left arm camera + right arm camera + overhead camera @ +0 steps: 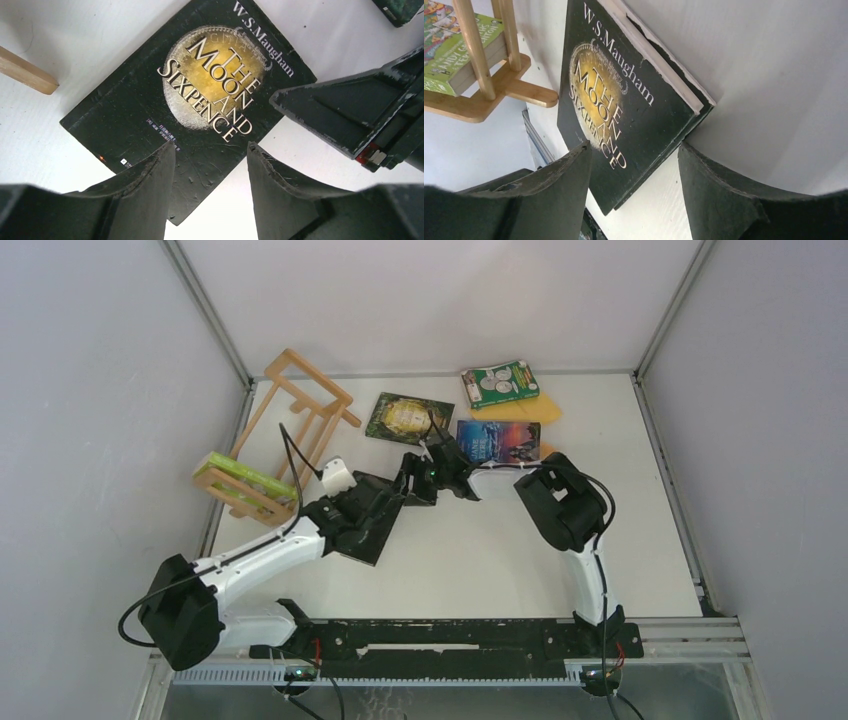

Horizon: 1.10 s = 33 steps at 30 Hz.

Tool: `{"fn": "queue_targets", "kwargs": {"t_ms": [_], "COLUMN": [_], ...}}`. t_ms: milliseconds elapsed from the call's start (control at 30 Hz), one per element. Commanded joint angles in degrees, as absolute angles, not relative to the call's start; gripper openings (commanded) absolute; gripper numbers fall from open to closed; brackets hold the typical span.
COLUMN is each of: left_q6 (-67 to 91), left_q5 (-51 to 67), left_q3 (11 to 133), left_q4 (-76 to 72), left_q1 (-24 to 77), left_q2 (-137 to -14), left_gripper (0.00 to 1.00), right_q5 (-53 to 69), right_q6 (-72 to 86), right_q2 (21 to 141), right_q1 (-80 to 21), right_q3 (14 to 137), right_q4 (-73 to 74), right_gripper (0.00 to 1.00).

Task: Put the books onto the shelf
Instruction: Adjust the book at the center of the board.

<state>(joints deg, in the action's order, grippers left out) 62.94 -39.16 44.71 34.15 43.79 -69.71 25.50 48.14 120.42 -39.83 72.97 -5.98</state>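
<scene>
Left fingers [150, 190]: apart, clamped on nothing. Just below and ahead of them a thin black paperback with a gold moon emblem [150, 105], titled "The Moon and Sixpence", lies flat on the white counter [330, 30]. Its near corner sits under the gap between the tips.

Right fingers [559, 190]: also apart, gripping nothing. They point at the same black paperback from the opposite side, tips close to its edge. I cannot tell whether they touch it.

Light-wood slatted shelf [300, 405]: on the counter beyond the left fingers, to their left. A lime-green paperback [238, 473] rests in its near end.

Not on the shelf:
- Second black paperback with a gold emblem [408, 418], just beyond the right fingers.
- Blue paperback [497, 440], close behind the right fingers.
- Green paperback with white circles [500, 383], farther back, overlapping a plain yellow-orange paperback [540, 412].
</scene>
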Motion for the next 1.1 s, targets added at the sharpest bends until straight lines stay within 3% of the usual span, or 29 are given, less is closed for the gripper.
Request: {"fn": "queue_targets", "kwargs": {"t_ms": [0,167,567,1067], "left_q6": [61.7,60.8,60.1,59.7], "left_q5": [-37.3,-36.1,-33.2,-33.3], "left_q3": [42.5,41.2,37.2,34.8], "left_q4": [30.2,28.6,24.6,24.0], "left_q1": [42.6,41.9,41.3,40.1], "left_q2": [-68.4,-70.1,-73.9,-73.5], "left_gripper": [0.59,0.59,0.59,0.59], "right_q5": [25.7,25.7,27.3,27.5], "right_q6": [49.3,49.6,49.7,50.6], "right_q2": [122.8,124.9,127.9,125.7], "right_q1": [-39.9,-40.1,-40.0,-41.2], "right_q3": [77.3,78.6,81.2,82.0], "right_q4": [-8.4,-7.9,-6.5,-6.2], "right_gripper": [0.70,0.65,0.31,0.33]}}
